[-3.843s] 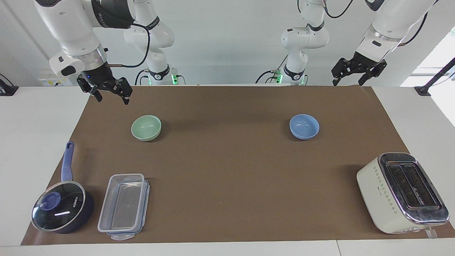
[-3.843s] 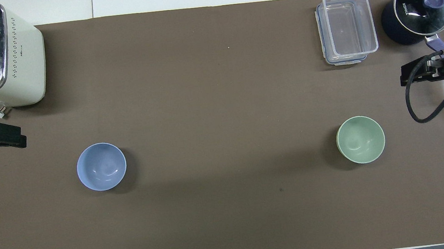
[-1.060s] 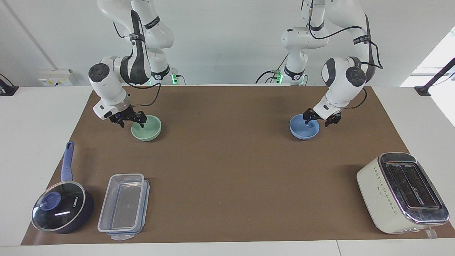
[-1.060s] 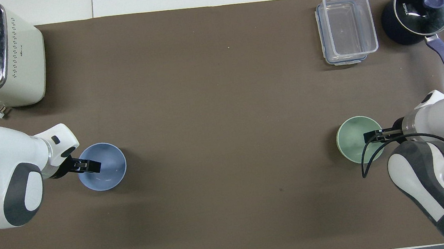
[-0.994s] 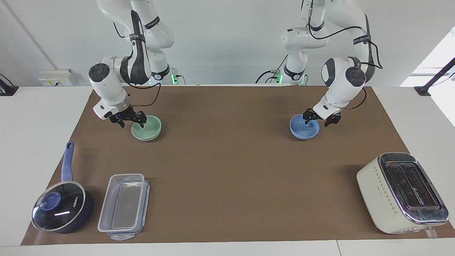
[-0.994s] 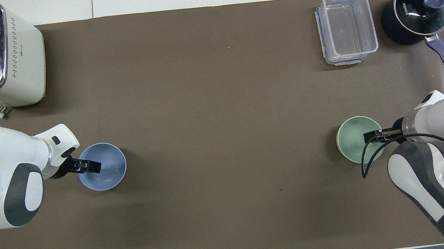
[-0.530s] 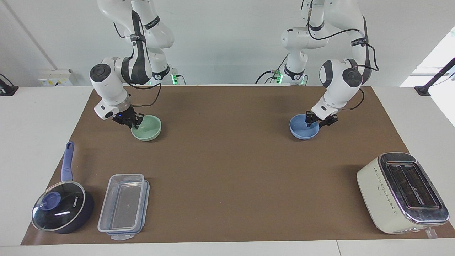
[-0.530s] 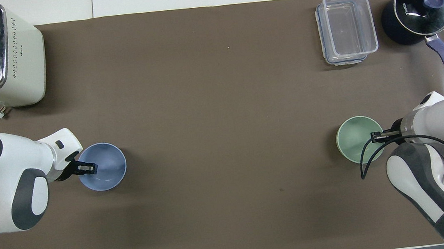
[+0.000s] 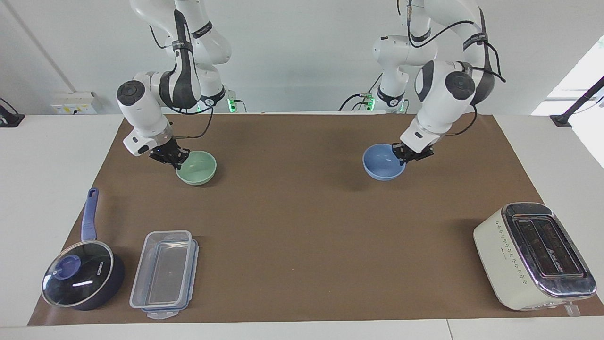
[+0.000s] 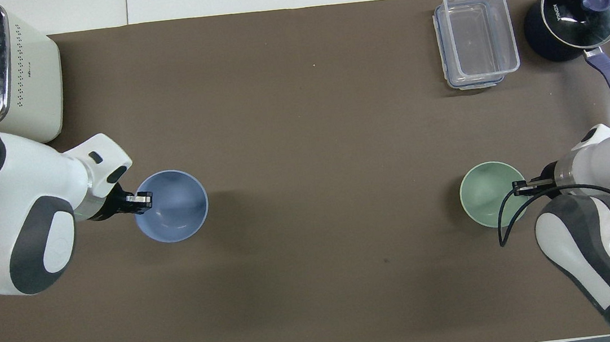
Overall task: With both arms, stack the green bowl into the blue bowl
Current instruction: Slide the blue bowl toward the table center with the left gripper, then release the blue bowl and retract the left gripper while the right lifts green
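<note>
The blue bowl point(image 9: 383, 163) hangs a little above the brown mat, its shadow under it, toward the left arm's end of the table. My left gripper point(image 9: 404, 158) is shut on its rim; both show in the overhead view, the bowl point(image 10: 172, 206) and the left gripper point(image 10: 141, 200). The green bowl point(image 9: 198, 167) is toward the right arm's end, at or just off the mat. My right gripper point(image 9: 175, 160) is shut on its rim; the overhead view also shows the green bowl point(image 10: 486, 194) and the right gripper point(image 10: 518, 189).
A cream toaster point(image 9: 533, 255) stands farther from the robots at the left arm's end. A clear plastic container point(image 9: 165, 274) and a dark blue lidded saucepan point(image 9: 82, 278) stand farther out at the right arm's end. The brown mat point(image 9: 302, 226) covers the table's middle.
Both grippers came down onto the bowls' rims and shut. The left gripper has lifted the blue bowl and carried it toward the table's middle. The green bowl has shifted slightly.
</note>
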Robot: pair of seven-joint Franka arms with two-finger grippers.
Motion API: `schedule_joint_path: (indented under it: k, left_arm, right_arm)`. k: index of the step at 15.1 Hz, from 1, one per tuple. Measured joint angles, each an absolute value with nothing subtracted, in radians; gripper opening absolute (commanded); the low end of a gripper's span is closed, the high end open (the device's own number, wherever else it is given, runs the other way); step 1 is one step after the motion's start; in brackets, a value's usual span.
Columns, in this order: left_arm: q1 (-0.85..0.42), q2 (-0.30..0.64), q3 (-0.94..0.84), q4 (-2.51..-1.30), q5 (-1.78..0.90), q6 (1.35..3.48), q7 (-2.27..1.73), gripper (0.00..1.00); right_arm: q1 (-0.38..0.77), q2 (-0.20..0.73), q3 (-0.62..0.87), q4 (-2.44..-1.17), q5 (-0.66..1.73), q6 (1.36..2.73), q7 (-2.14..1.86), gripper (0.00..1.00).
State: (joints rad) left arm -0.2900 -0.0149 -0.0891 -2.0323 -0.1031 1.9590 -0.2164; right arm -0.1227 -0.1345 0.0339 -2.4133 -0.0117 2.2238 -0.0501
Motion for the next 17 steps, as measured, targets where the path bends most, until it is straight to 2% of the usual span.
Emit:
schedule_joint_path:
  k: [3,5,12,13,14,15,17]
  left_arm:
    - [-0.488,0.037,-0.097,-2.045,-0.109,2.053,-0.418,0.0]
    - [-0.56,0.077,-0.098,-2.071,-0.112,2.125,-0.473,0.0]
    - [-0.596,0.152,-0.096,-2.081,-0.116,2.208,-0.496,0.0]
    - [-0.596,0.157,-0.096,-2.081,-0.116,2.211,-0.496,0.12]
    - [-0.596,0.162,-0.096,-2.083,-0.116,2.214,-0.495,0.8]
    - [-0.597,0.165,-0.096,-2.084,-0.116,2.217,-0.495,1.0]
    - [-0.598,0.166,-0.096,-2.085,-0.116,2.219,-0.495,1.0]
  right_arm:
    - [-0.123,-0.167,0.035,-2.301,-0.012,2.126,-0.04,0.0]
    - [-0.122,-0.179,0.04,-2.211,-0.012,2.043,-0.014,0.0]
    - [-0.073,-0.16,0.046,-2.007,-0.012,1.888,0.019,0.0]
    - [-0.07,-0.151,0.046,-1.991,-0.012,1.88,0.022,0.0]
    - [-0.069,-0.143,0.046,-1.98,-0.012,1.873,0.023,0.0]
    - [-0.069,-0.136,0.046,-1.972,-0.006,1.863,0.024,0.0]
    - [-0.07,-0.125,0.045,-1.954,0.045,1.841,0.025,0.0]
